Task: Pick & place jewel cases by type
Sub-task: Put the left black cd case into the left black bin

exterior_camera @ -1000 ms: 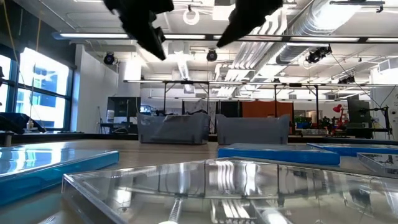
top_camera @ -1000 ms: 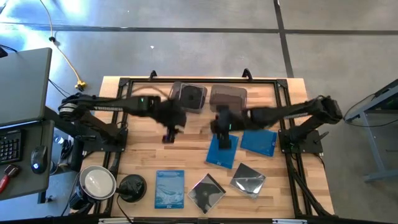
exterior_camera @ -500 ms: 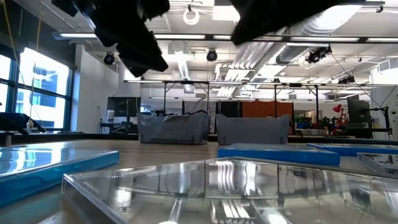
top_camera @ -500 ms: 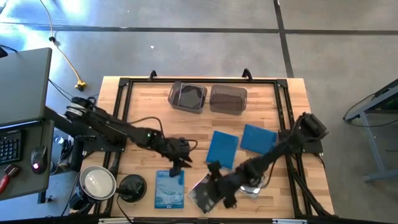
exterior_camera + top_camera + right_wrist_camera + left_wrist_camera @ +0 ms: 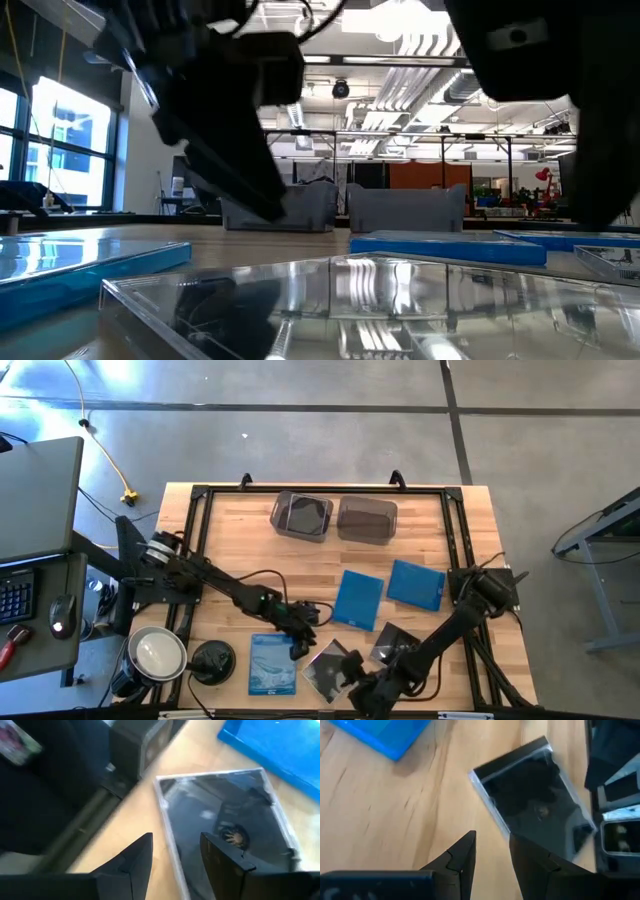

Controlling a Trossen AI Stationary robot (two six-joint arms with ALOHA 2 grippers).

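Pale blue, the printed jewel case (image 5: 272, 663) lies untouched at the table's near edge; just beside it the left gripper (image 5: 303, 643) has swung down from the tubs (image 5: 303, 514), fingers parted and empty. The clear jewel case (image 5: 330, 668) sits between both grippers. The right gripper (image 5: 352, 678) has dropped beside it too, open and empty, suggesting a pick is next.

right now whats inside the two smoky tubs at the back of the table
From the high view, the left tub shows a dark square case inside. The right tub looks uniformly dark; I cannot tell whether anything lies in it.
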